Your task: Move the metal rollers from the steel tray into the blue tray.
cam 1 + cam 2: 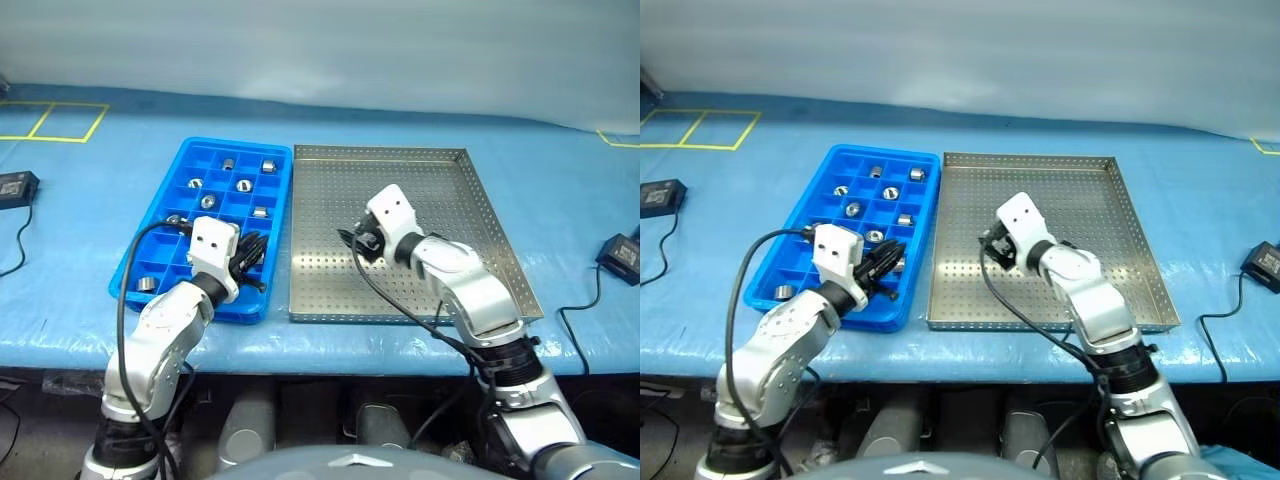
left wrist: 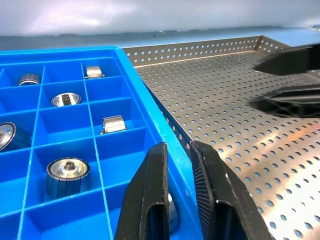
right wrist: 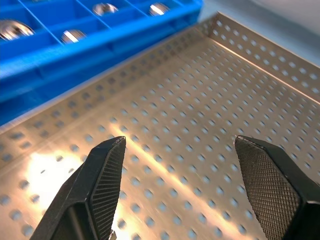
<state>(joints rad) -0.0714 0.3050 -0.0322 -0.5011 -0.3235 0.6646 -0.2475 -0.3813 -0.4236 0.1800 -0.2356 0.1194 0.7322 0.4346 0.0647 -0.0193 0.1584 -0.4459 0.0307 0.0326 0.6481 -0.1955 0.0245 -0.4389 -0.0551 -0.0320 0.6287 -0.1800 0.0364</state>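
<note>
Two trays lie side by side on the blue-covered table (image 1: pixel 80 230), their long edges almost touching. The steel tray (image 1: pixel 455 215), the larger, sits on the robot's right; no rollers can be seen on the bare part of its perforated floor. The blue tray (image 1: pixel 278 215) on the left holds the metal rollers (image 1: pixel 245 185), one to a compartment, spread over several squares of its grid; some stand on end, some lie on their sides.

The right gripper (image 3: pixel 177 192) hangs low over the steel tray's floor, its fingers spread wide with nothing between them. The left gripper (image 2: pixel 177 187) is over the near right corner of the blue tray, by the rim next to the steel tray, its fingers drawn nearly together. Just behind its fingertips a roller lies in a compartment, partly hidden; whether they touch it cannot be told.
</note>
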